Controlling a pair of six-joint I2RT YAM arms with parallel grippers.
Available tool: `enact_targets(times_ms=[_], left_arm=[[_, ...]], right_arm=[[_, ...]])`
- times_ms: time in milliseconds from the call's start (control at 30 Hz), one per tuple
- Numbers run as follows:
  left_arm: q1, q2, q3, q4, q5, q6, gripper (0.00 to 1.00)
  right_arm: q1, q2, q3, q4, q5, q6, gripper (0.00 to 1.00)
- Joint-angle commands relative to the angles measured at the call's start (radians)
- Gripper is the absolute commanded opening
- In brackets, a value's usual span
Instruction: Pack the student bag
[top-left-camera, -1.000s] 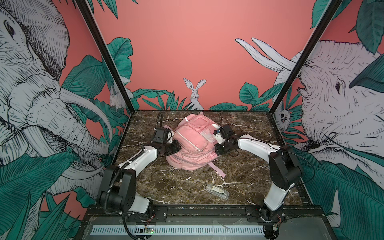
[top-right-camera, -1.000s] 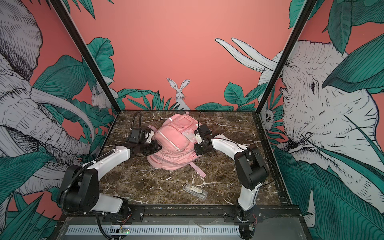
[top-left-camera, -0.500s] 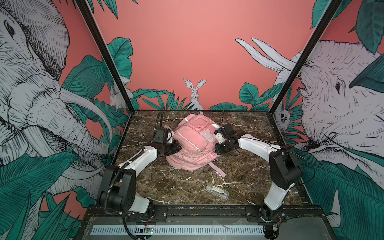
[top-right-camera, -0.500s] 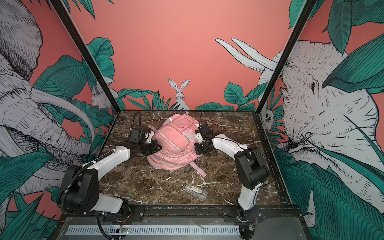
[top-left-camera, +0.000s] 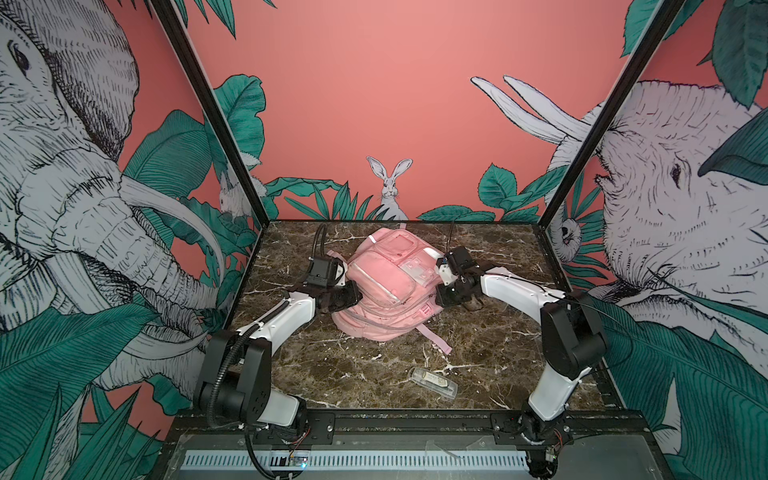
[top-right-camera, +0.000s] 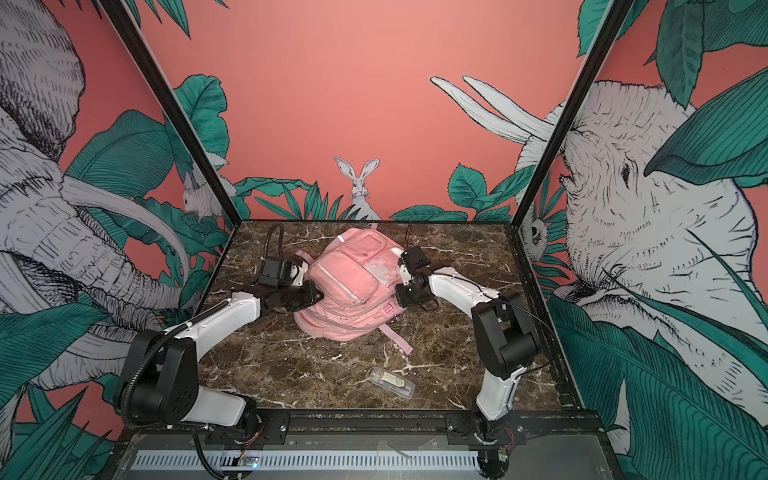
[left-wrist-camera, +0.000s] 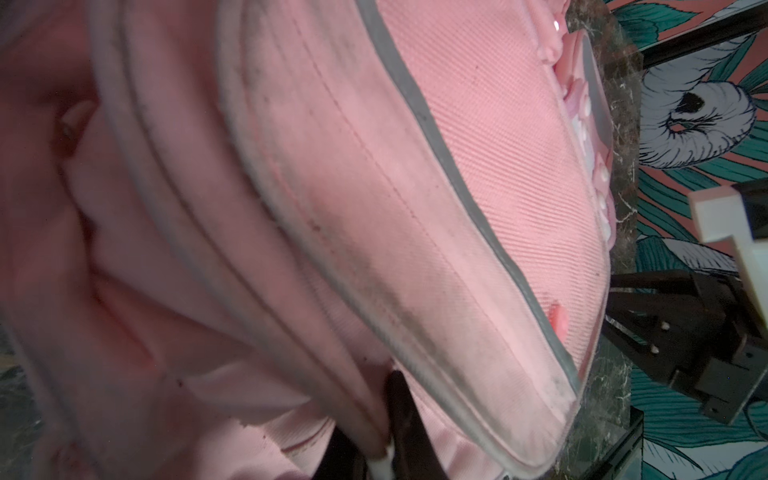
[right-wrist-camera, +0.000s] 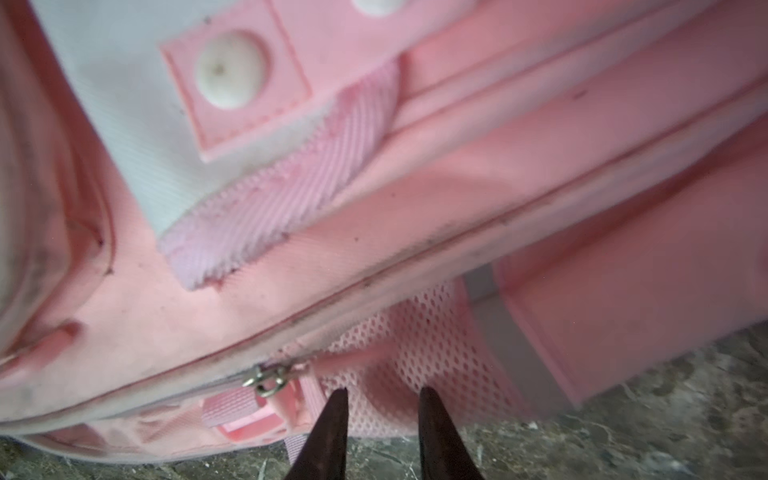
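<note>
Student bag (top-left-camera: 386, 282) between both: left gripper (left-wrist-camera: 380, 419) seemingly pinches its fabric, right gripper (right-wrist-camera: 384, 399) parted, empty.

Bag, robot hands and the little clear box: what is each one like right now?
Bag: lying on the table, front pockets up, bulging.
Left gripper: shut, pinching a fold of the bag.
Right gripper: open, holding nothing, tips by the bag's mesh pocket.
Strap: lying loose on the table.
Case: lying flat near the front edge, apart from the bag, untouched.
</note>
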Motion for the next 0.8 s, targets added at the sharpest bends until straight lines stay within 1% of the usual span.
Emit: enact_targets(times_ms=[0, 133, 300, 467, 533, 667, 700, 767], left_arm=[[-0.003, -0.015, 0.021, -0.018, -0.028, 0.006, 0.13], [-0.013, -0.011, 0.033, -0.022, -0.031, 0.005, 0.13], [-0.031, -0.007, 0.040, -0.025, -0.039, 0.002, 0.13], [-0.062, 0.005, 0.042, -0.015, -0.047, -0.010, 0.14], [-0.076, 0.011, 0.043, -0.013, -0.053, -0.015, 0.14], [-0.081, 0.014, 0.043, -0.024, -0.067, -0.010, 0.14], [-0.081, 0.012, 0.045, -0.028, -0.077, -0.005, 0.14], [-0.080, 0.011, 0.052, -0.039, -0.093, 0.009, 0.14]], right_arm=[[-0.005, -0.070, -0.018, -0.035, 0.049, 0.001, 0.30], [-0.004, -0.104, -0.030, -0.046, 0.052, 0.011, 0.31], [0.017, -0.135, -0.052, -0.022, -0.001, 0.050, 0.32], [0.075, -0.141, -0.039, -0.013, -0.003, 0.065, 0.33], [0.107, -0.148, -0.037, 0.012, -0.023, 0.063, 0.34], [0.200, -0.149, -0.057, 0.090, -0.031, 0.009, 0.36], [0.216, -0.182, -0.064, 0.109, -0.033, 0.001, 0.37], [0.237, -0.186, -0.079, 0.157, -0.049, -0.009, 0.39]])
